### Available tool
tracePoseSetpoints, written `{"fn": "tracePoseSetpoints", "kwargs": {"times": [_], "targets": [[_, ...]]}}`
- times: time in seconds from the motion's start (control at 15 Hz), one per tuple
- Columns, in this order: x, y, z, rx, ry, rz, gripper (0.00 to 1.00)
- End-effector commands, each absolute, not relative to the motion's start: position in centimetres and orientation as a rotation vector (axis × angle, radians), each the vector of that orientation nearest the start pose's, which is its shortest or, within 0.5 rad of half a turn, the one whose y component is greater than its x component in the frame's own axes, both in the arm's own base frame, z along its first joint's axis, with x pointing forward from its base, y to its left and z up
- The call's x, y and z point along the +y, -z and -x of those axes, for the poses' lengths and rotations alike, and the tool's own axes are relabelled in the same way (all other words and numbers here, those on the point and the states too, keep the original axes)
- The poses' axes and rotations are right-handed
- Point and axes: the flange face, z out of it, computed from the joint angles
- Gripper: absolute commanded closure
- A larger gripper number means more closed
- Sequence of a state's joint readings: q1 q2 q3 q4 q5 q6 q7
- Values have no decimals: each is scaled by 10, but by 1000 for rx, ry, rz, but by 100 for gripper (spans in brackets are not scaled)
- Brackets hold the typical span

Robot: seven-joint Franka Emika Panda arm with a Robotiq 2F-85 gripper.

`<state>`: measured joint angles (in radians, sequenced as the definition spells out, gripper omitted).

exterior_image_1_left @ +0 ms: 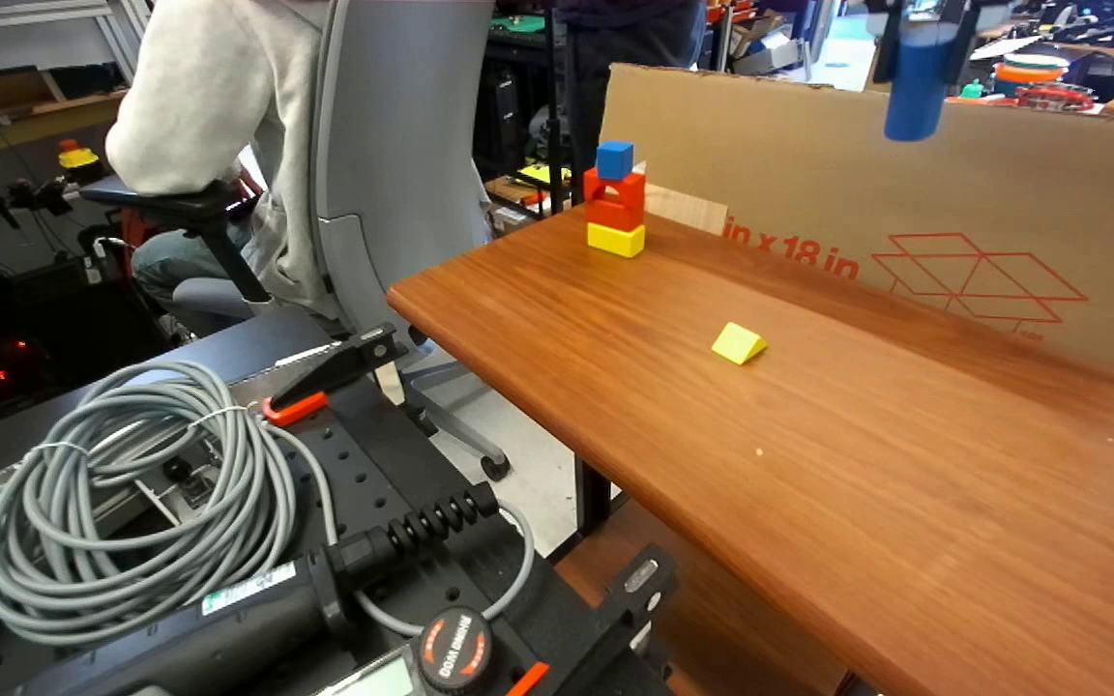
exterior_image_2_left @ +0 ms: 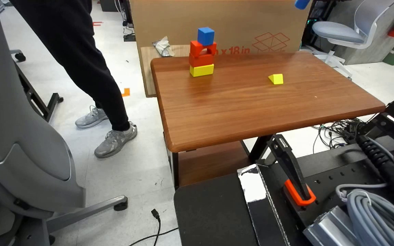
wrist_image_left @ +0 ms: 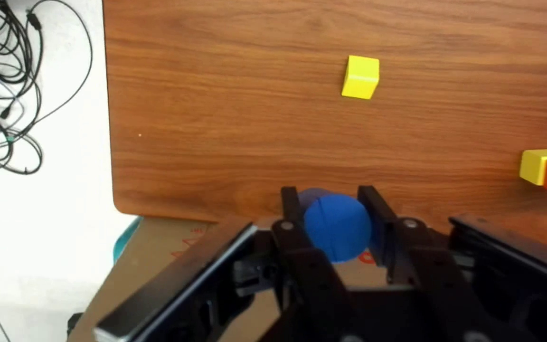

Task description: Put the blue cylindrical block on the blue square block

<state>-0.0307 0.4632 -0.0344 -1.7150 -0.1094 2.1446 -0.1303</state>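
The blue cylindrical block [exterior_image_1_left: 915, 108] is upright in my gripper [exterior_image_1_left: 919, 79], high above the table. Its lower end shows at the top edge in an exterior view [exterior_image_2_left: 301, 4]. In the wrist view the fingers [wrist_image_left: 329, 192] are on either side of its round top [wrist_image_left: 337, 228]. The blue square block [exterior_image_1_left: 614, 160] sits on top of a stack at the table's far corner, and it also shows in an exterior view [exterior_image_2_left: 206, 36]. It is out of the wrist view. The gripper is well to the side of the stack and higher than it.
Under the blue square block are a red arch [exterior_image_2_left: 197, 49], a red block [exterior_image_2_left: 201, 60] and a yellow block [exterior_image_2_left: 202, 70]. A yellow wedge [exterior_image_1_left: 739, 343] lies on the wooden table [exterior_image_1_left: 808, 541]. A cardboard sheet [exterior_image_1_left: 770, 145] stands behind the table. A person [exterior_image_2_left: 91, 61] stands near.
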Motion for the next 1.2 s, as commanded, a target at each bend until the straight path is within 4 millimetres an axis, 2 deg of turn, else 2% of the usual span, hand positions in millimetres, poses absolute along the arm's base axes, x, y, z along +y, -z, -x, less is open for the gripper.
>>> {"fn": "tracePoseSetpoints", "kwargs": {"times": [0.0, 0.33, 0.6, 0.87, 1.13], "targets": [[-2, -356, -670, -384, -72, 3268, 91], [69, -379, -678, -646, -71, 3228, 91], [116, -389, -679, -838, -102, 3188, 91], [156, -388, -682, -1025, -156, 3155, 91], [185, -369, -688, -1155, -254, 3122, 91]]}}
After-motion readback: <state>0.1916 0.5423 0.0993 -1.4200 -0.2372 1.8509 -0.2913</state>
